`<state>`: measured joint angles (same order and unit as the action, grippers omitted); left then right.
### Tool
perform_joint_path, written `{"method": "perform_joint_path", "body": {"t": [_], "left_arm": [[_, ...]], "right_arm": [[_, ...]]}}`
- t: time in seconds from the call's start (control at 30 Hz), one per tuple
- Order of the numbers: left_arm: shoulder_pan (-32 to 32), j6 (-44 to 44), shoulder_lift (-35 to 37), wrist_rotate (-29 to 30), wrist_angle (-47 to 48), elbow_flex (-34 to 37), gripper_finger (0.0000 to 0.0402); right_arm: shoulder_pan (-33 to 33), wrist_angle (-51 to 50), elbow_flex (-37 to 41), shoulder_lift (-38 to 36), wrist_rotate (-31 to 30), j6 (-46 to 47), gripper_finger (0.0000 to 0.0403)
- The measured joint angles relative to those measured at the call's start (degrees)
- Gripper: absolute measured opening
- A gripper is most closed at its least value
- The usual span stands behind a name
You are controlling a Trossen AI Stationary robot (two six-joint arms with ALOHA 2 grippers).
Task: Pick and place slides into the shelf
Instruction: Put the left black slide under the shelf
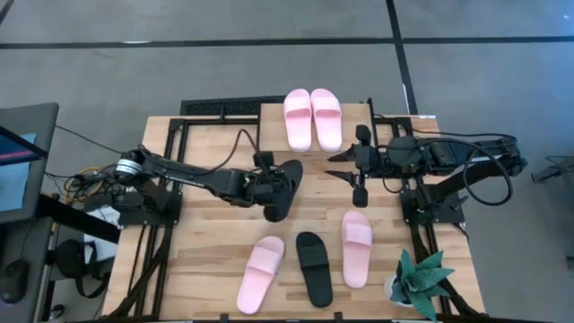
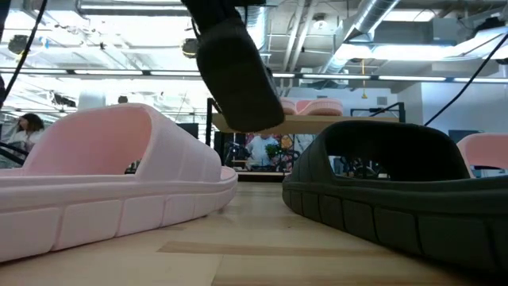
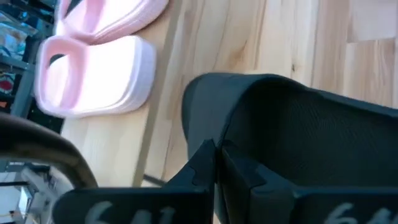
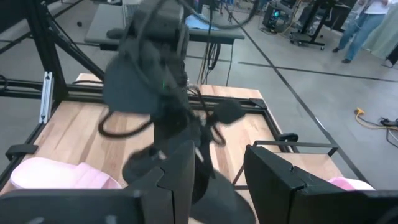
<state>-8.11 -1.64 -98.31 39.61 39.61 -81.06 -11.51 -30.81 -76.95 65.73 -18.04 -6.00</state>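
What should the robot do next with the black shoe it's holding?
Probably carry it toward the shelf. The left gripper is shut on a black slide held above the table, two pink slides already sit on the shelf, and there is bare board beside them.

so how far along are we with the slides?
Done: two pink slides sit on the shelf. In hand: left gripper holds a black slide above the table. Left: two pink and one black on the table. Right gripper waits open.
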Motion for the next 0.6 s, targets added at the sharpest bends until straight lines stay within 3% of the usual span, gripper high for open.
{"method": "perform_joint_path", "body": {"t": [0.13,0.6], "left_arm": [[0.0,-0.8,-3.7,-1.5,-0.9,0.0,0.0],[1.8,2.6,-11.3,1.7,-1.5,0.1,0.0]], "right_arm": [[0.0,0.0,0.0,0.0,0.0,0.0,0.0127],[0.0,0.0,0.0,0.0,0.0,1.9,0.0127]]}}
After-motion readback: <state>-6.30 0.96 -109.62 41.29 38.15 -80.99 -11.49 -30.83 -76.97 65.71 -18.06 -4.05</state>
